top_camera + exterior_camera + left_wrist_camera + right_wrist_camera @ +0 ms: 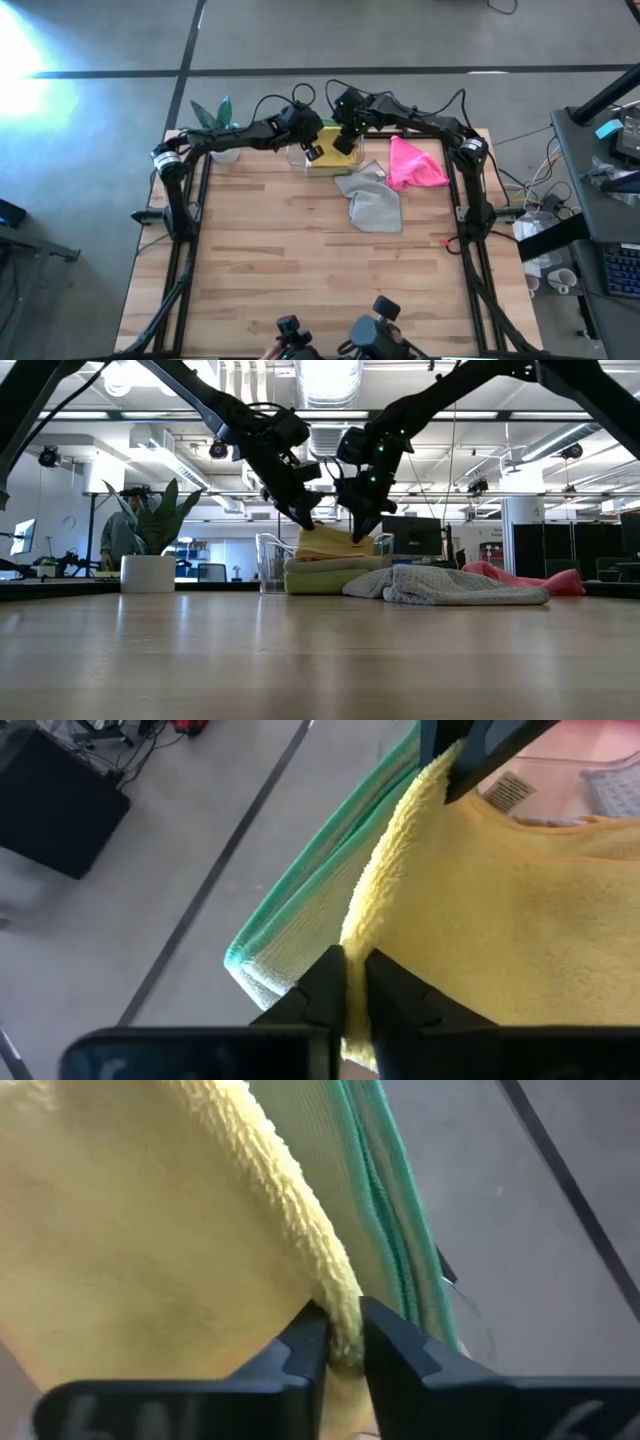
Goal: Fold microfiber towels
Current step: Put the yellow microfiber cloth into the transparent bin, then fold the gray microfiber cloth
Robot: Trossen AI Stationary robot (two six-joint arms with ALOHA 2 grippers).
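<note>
Low view shows both grippers meeting over the clear tray point(272, 560) at the table's point(300, 260) far edge. The left gripper point(352, 982) pinches one edge of the yellow towel point(500, 920) and the right gripper point(343, 1342) pinches another (fabric sits between each pair of fingers). Beneath it lies a folded green towel point(320, 580). Grey towel point(372, 203) and pink towel point(412, 166) lie crumpled nearby.
</note>
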